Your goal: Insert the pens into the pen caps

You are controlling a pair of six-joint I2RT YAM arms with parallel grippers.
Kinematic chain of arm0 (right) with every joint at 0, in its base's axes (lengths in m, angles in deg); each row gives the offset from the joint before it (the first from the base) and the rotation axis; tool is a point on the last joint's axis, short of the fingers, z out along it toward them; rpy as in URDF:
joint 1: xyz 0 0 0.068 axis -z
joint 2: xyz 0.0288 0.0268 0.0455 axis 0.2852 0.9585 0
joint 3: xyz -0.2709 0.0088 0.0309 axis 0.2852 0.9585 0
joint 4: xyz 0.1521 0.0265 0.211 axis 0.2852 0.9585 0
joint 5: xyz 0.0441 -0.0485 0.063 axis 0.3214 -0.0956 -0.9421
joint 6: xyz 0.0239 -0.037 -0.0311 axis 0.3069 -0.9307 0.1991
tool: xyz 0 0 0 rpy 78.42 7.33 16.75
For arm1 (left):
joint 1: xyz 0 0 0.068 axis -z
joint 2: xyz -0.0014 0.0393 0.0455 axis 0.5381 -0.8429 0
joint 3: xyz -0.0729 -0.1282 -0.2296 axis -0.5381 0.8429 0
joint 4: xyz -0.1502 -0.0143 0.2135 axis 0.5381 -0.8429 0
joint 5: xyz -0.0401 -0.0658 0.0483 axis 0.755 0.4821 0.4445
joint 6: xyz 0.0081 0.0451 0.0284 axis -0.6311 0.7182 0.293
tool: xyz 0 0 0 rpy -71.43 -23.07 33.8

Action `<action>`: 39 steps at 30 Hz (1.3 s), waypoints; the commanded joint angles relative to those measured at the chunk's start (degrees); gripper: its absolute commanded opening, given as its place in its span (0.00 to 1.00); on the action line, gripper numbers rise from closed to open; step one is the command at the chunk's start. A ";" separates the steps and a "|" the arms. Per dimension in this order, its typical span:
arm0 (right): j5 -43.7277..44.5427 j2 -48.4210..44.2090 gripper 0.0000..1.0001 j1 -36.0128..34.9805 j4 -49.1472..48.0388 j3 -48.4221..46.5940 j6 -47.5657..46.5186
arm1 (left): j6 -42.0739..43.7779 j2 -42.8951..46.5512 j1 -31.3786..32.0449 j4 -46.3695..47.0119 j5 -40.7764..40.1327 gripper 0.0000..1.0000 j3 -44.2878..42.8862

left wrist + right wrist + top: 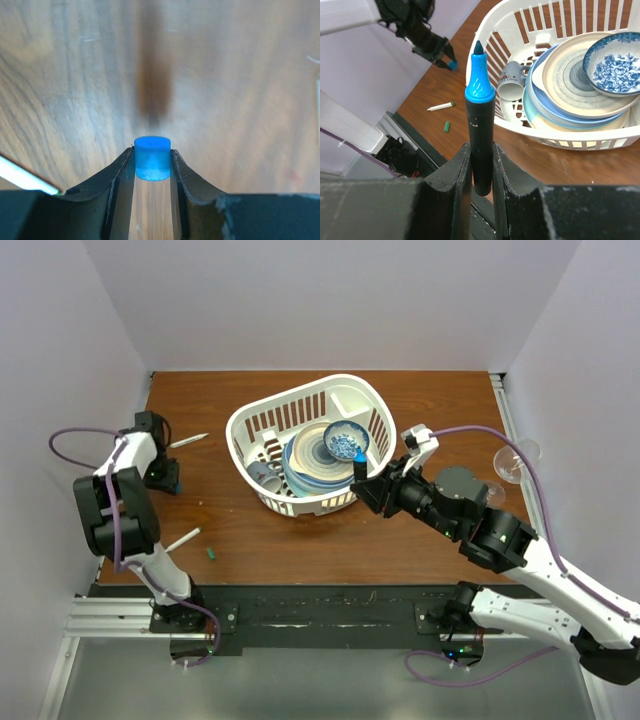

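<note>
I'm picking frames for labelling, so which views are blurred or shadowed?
Left wrist: the blue cap is sharp, while the wooden table behind it is blurred, with a dark shadow smear above the cap. Right wrist: the marker and white basket are both in focus. Top external: even light, only soft shadows.

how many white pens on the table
2. One white pen lies back left by the left arm; the other nearer the front, beside the green cap. The arms may hide more.

A white basket (262, 426) sits on the wooden table (300, 535). It holds stacked plates (308, 468), a blue-patterned bowl (346, 444) on top of them and a grey mug (265, 476) beside them. A clear glass (516, 462) sits near the table's right edge.
</note>
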 commanded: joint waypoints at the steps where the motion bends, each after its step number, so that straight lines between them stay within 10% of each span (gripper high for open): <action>1: -3.17 1.73 0.00 0.03 -1.83 -2.07 1.61 | 12.39 10.76 2.30 4.36 1.32 0.00 -0.44; 17: -18.74 21.41 0.00 -1.20 -17.83 -1.19 6.54 | 24.64 40.29 24.79 19.74 19.14 0.00 7.73; 39: -20.32 38.81 0.00 -3.92 -17.48 -14.11 4.34 | 27.28 47.60 27.35 20.98 30.68 0.00 9.93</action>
